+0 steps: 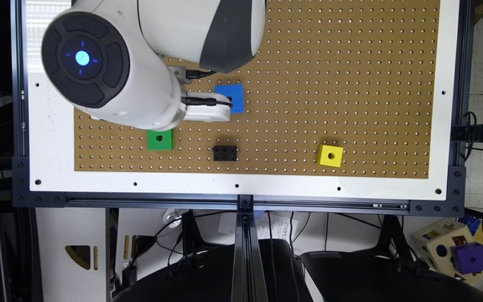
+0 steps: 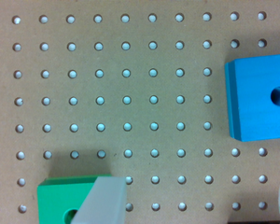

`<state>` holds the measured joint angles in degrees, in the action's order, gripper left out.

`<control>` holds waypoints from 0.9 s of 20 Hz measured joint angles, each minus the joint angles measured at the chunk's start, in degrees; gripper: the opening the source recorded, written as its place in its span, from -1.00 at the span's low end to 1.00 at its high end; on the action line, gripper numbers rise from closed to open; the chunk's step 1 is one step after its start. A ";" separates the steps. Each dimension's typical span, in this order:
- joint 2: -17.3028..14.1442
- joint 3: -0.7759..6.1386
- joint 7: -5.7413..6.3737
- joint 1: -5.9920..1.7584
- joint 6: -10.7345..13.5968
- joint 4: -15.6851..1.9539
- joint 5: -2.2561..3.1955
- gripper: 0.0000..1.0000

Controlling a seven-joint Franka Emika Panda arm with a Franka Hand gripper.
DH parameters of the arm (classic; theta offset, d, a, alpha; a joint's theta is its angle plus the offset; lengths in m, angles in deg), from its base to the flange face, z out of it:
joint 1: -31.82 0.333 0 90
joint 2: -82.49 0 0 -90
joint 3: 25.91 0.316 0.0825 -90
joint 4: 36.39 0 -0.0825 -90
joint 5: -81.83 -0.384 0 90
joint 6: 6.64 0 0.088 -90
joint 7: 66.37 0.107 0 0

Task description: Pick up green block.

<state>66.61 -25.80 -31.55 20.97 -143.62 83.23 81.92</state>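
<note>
The green block is a small cube with a dark round hole, sitting on the brown pegboard toward the exterior view's left, half tucked under the arm's big white joint. My gripper hovers between it and the blue cube, to the right of the green block in the exterior view. In the wrist view the green block is cut by the frame edge, and one pale finger overlaps its corner. The gripper is open over bare board with nothing between its fingers.
The blue cube lies close to the gripper. A small black brick sits near the board's front edge, and a yellow cube lies further to the exterior view's right. A white border frames the pegboard.
</note>
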 joint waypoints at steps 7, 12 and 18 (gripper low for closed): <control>-0.10 -0.25 -1.45 -2.12 0.01 -0.50 0.42 1.00; -2.11 -0.24 -2.39 -3.23 0.00 -3.69 0.42 1.00; -7.81 -0.25 -2.46 -3.48 0.10 -10.53 0.42 1.00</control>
<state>58.80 -26.05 -34.01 17.49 -143.52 72.70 82.35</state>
